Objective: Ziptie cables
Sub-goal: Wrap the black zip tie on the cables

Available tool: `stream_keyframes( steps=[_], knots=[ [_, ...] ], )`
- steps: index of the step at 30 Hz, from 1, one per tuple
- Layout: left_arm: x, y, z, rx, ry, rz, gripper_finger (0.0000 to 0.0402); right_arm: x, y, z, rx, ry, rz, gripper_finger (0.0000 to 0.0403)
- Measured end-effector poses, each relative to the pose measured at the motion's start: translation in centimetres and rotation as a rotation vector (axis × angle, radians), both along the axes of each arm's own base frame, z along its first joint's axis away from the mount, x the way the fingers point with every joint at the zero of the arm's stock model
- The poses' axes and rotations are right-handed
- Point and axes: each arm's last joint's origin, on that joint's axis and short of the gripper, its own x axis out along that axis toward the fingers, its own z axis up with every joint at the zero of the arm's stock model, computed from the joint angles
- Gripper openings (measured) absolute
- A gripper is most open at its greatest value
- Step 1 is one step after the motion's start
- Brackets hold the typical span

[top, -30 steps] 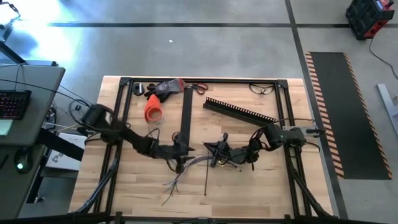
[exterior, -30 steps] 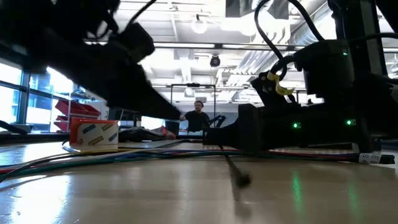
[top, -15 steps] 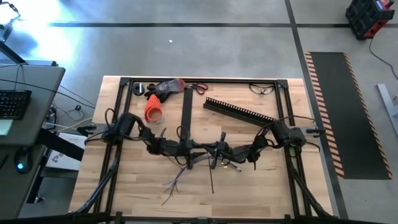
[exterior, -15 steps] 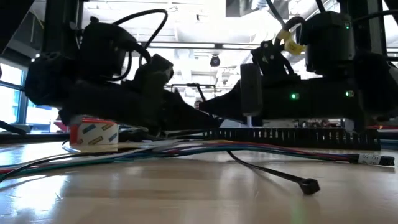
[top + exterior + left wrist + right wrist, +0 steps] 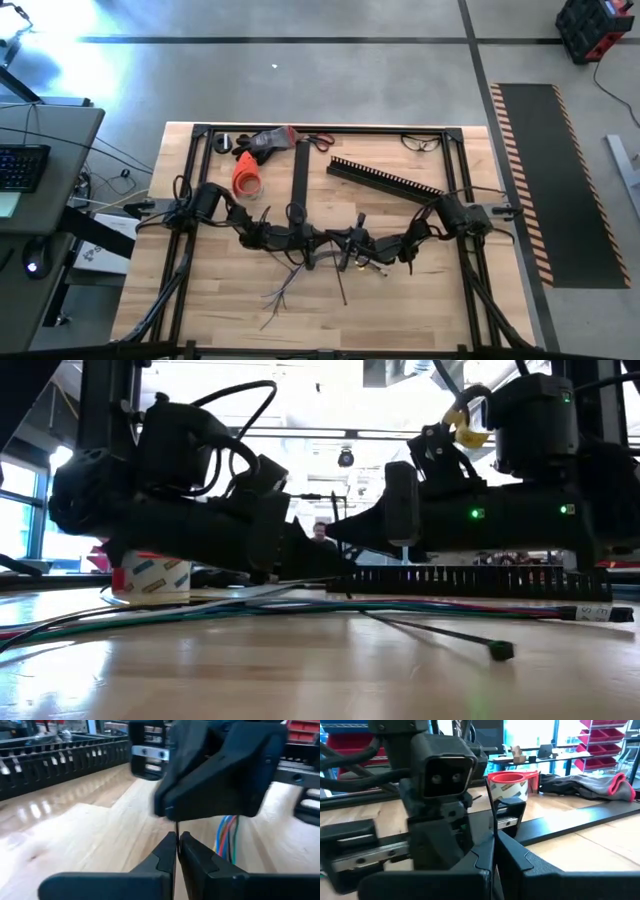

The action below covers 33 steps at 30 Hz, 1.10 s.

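Left hand (image 5: 322,240) and right hand (image 5: 340,243) meet tip to tip at the centre of the tabletop (image 5: 420,300). Both are clenched on a thin black ziptie (image 5: 440,632), whose free tail runs toward 6 o'clock on the wood. The cables (image 5: 283,290) lie under the left hand, their splayed ends fanning toward 7 o'clock. A roll of orange tape (image 5: 246,177) sits at 11 o'clock.

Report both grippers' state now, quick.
Left gripper: jaws shut on the zip tie, a thin black strip.
Right gripper: jaws shut on the same zip tie.
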Motion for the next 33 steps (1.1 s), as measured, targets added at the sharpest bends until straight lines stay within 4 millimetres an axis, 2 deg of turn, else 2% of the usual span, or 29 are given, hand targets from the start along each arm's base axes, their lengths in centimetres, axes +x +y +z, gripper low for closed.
stream_keyframes(
  steps=[10, 14, 17, 25, 29, 33],
  knots=[
    [-0.4, 0.1, 0.4, -0.005, -0.005, 0.011, 0.0, -0.3, 0.3, -0.2, -0.01, 0.019, -0.101, 0.0],
    [-0.4, 0.0, 0.3, -0.007, 0.006, 0.005, 0.0, -0.3, 0.3, -0.3, -0.001, 0.023, -0.071, 0.0009],
    [-0.4, 0.0, 0.3, -0.008, 0.006, 0.001, 0.0, -0.3, 0.4, -0.4, 0.024, 0.023, -0.041, 0.0044],
    [-0.4, 0.1, 0.3, -0.006, 0.004, 0.019, 0.0, -0.8, 0.6, -0.1, 0.024, 0.07, -0.049, 0.0194],
    [-0.5, 0.1, 0.4, -0.025, -0.007, 0.044, 0.0, -2.6, 0.2, 1.6, 0.052, 0.178, -0.057, 0.024],
    [-1.2, 0.3, 0.3, -0.022, -0.013, 0.063, 0.0, -4.5, 0.5, 4.6, 0.036, 0.265, -0.006, 0.025]
  ],
)
